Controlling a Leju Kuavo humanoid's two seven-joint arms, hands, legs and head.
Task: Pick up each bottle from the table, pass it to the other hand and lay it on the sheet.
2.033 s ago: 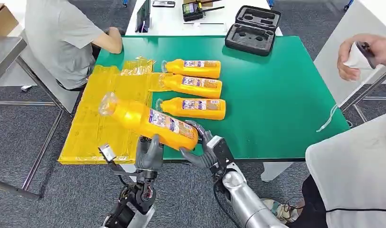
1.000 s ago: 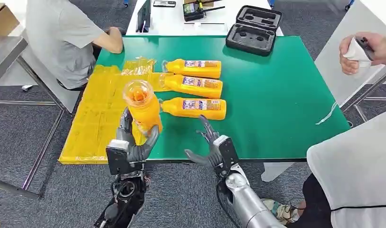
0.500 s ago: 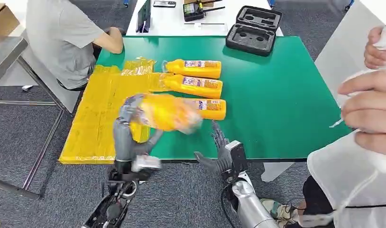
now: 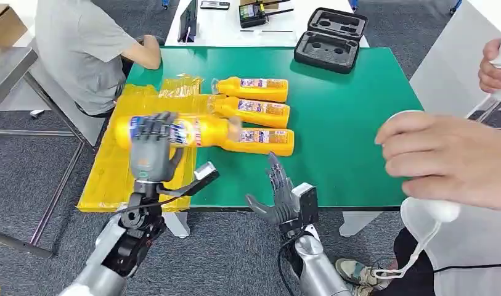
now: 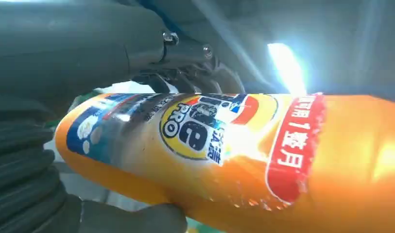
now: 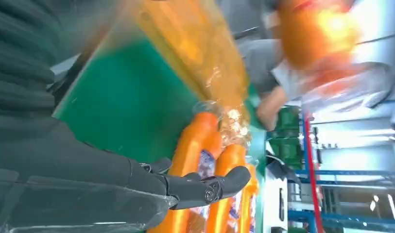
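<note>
My left hand (image 4: 150, 148) grips an orange bottle (image 4: 192, 132) lying sideways in the air above the yellow sheet (image 4: 115, 166), its clear cap toward the table's middle. The left wrist view has that bottle (image 5: 244, 155) close up with my fingers (image 5: 180, 73) curled over its label. Three more orange bottles lie side by side at the sheet's right edge: the far one (image 4: 254, 89), the middle one (image 4: 257, 111) and the near one (image 4: 260, 142). My right hand (image 4: 283, 196) hovers open over the table's front edge, holding nothing. In the right wrist view my right hand (image 6: 137, 179) has the lying bottles (image 6: 195, 160) beyond it.
A person in grey sits at the table's far left corner (image 4: 81, 49). Another person's hand (image 4: 445, 160) holding a white thing reaches in from the right. A black foam case (image 4: 329, 31) stands at the back. The green table (image 4: 358, 123) is bare on the right.
The bottle passed from my right hand into my left. My left hand then turned it from upright to lying sideways and carried it left over the sheet. My right hand drew back open.
</note>
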